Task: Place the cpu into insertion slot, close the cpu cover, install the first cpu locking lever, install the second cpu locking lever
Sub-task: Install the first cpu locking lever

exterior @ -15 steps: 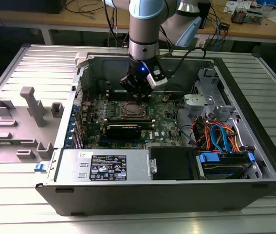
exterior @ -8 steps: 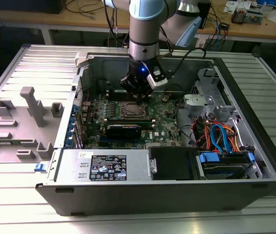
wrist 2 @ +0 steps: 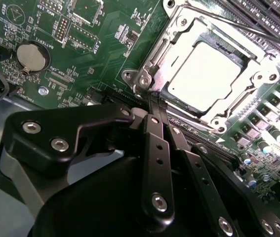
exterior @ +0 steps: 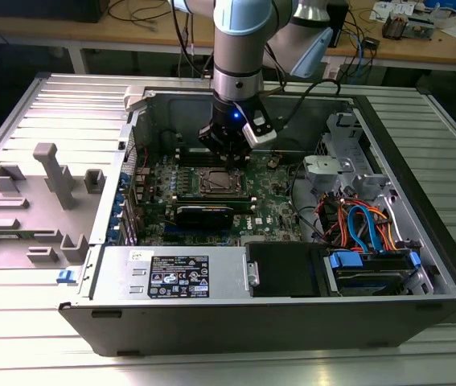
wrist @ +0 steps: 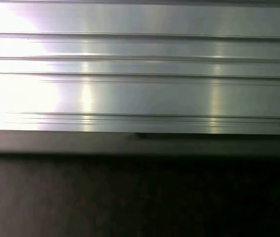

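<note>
Open tower computer case (exterior: 421, 265) lying on its side on a ribbed aluminium table (exterior: 67, 104), seen from above in the exterior view. The grey-and-blue arm descends into the case, its black gripper (exterior: 226, 149) hanging just above the green motherboard (exterior: 163, 181), at the far edge of the insertion slot (exterior: 219, 181). A boxy silver power supply (exterior: 175, 273) with a dark label sits along the near wall; orange and blue cables (exterior: 364, 225) bundle toward the exterior view's right.

In the second wrist view the gripper (wrist 2: 155, 101) appears as matt black linkage bars studded with bright screw heads; its two slim fingers (wrist 2: 153, 111) run side by side, pressed together, tips meeting at the corner of the insertion slot (wrist 2: 149, 66). The cpu (wrist 2: 206, 74), a flat square with a pale, dull metal top, lies seated flat inside the socket. The cpu cover (wrist 2: 248, 91), a thin glossy steel frame with a square cut-out, lies down around the chip, framing its top. A thin wire lever (wrist 2: 238, 27) stands raised, slanting away from the far side of the socket, at an angle to the long black memory slots (wrist 2: 263, 15). A round coin cell (wrist 2: 32, 56) lies on the board, well apart from the socket.

The first wrist view shows brushed aluminium ribs (wrist: 140, 74) running horizontally, above a dark band.
</note>
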Action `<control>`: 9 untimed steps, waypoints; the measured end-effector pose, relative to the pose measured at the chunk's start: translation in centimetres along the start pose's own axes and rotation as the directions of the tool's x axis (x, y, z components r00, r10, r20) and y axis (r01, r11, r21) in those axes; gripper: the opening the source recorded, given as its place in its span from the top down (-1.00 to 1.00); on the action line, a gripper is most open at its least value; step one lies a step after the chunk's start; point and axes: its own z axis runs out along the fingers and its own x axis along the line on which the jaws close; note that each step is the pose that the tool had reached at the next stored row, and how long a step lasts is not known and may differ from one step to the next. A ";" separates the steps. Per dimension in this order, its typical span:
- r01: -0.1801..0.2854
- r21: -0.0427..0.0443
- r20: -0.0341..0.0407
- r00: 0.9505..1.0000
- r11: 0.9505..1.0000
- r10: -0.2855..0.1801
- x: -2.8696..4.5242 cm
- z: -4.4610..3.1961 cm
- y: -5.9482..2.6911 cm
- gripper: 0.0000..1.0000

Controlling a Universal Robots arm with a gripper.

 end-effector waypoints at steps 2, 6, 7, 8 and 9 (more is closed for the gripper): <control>0.000 -0.003 0.000 1.000 1.000 0.000 0.00 -0.15 0.00 0.79; 0.000 -0.003 0.000 1.000 1.000 0.000 0.00 -0.51 0.00 0.79; 0.000 -0.003 0.000 1.000 1.000 0.000 -0.01 -0.56 -0.02 0.79; 0.000 -0.003 0.000 1.000 1.000 0.000 -0.01 -0.57 -0.09 0.79; 0.000 -0.003 0.000 1.000 1.000 0.000 0.00 -0.57 -0.18 0.79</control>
